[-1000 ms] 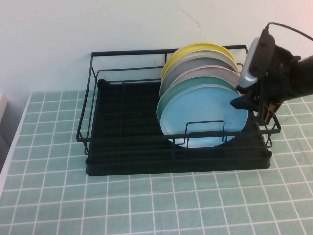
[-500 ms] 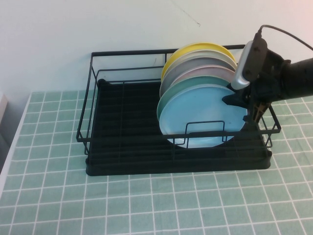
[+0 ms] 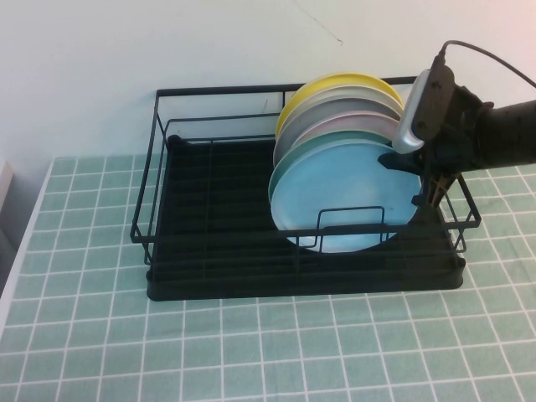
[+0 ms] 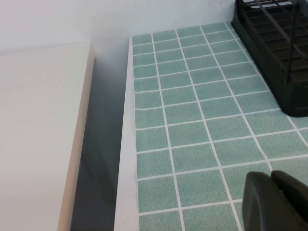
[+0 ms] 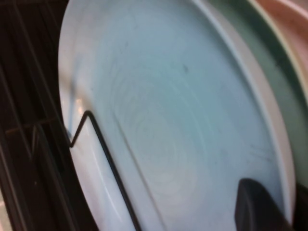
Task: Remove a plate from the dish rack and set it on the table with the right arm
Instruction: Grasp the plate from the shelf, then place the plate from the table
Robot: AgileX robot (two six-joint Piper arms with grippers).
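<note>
The light blue plate [image 3: 343, 197] [image 5: 168, 120] stands on edge as the front one of a row in the black wire dish rack [image 3: 209, 209] [image 5: 29, 144] on the green-tiled table [image 3: 251, 352]. My right gripper [image 3: 416, 180] [image 5: 284, 192] reaches in from the right and is shut on the plate's right rim, with one finger on its front face and the other behind the rim. My left gripper [image 4: 271, 180] hovers shut over bare tiles [image 4: 192, 120] left of the rack's corner [image 4: 274, 48] and holds nothing.
Behind the blue plate stand a mint-green plate [image 3: 331, 144] [image 5: 269, 57], a pink plate [image 3: 356, 123], a grey one [image 3: 335, 107] and a yellow one [image 3: 335, 84]. A wire loop [image 3: 352, 219] crosses the blue plate's lower front. Off the table's left edge [image 4: 126, 144] lies a cream surface [image 4: 38, 134].
The right gripper has moved left onto the blue plate's right rim and its jaws have closed from wide open onto it. The blue plate has shifted slightly left; the other plates and rack have stayed in place.
</note>
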